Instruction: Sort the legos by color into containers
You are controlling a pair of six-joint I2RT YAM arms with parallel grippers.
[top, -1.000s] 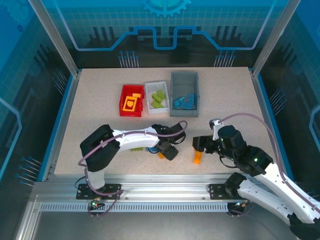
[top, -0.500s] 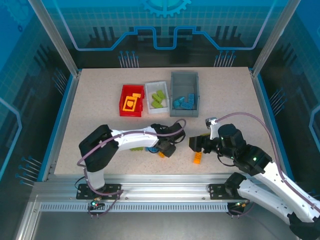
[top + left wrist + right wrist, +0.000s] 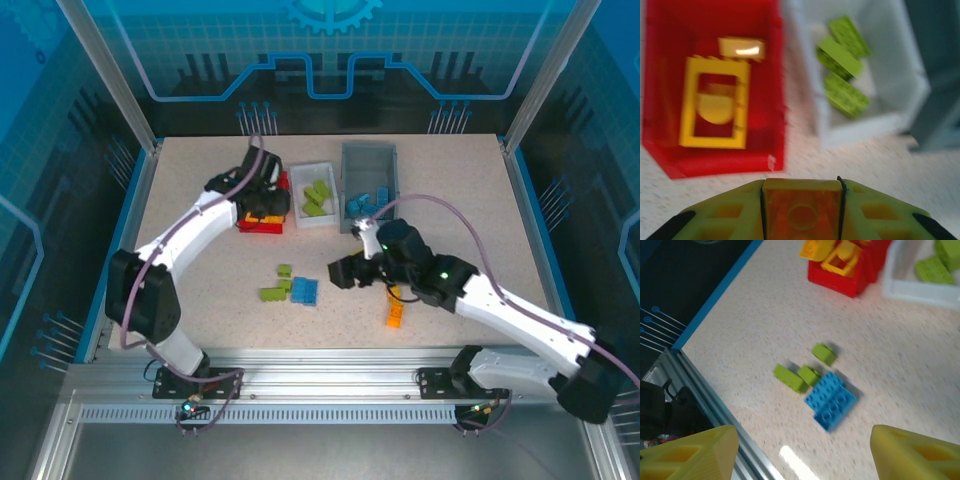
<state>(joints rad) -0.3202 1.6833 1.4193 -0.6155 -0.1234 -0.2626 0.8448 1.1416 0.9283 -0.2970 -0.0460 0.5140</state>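
Though the table (image 3: 200,250) looks busy from above, the count is short: two arms, three containers in a row at the far side, and bricks in three colours. The grey bin (image 3: 369,150) is the largest, with the white bin (image 3: 314,223) just beside it and the red bin (image 3: 258,226) at the left end. The left gripper (image 3: 262,195) hangs over the red bin. The right gripper (image 3: 342,272) hovers near mid-table.

The left wrist view shows what the top view hides: the left jaws are clamped on one orange brick (image 3: 802,212), which touches both fingers. Below it lie three pieces in the red bin, a yellow-orange frame (image 3: 715,102), a rounded piece inside it and a small block (image 3: 741,48), and three green bricks (image 3: 846,95) in the white bin.

The right wrist view shows that gripper's jaws spread wide with nothing between them. Beneath lie three loose green bricks (image 3: 809,375) close together and a blue piece (image 3: 831,400) touching them (one brick or two joined, I cannot tell).

The top view alone adds several blue bricks (image 3: 365,205) in the grey bin, too clustered to count, and two loose orange bricks end to end beside the right arm
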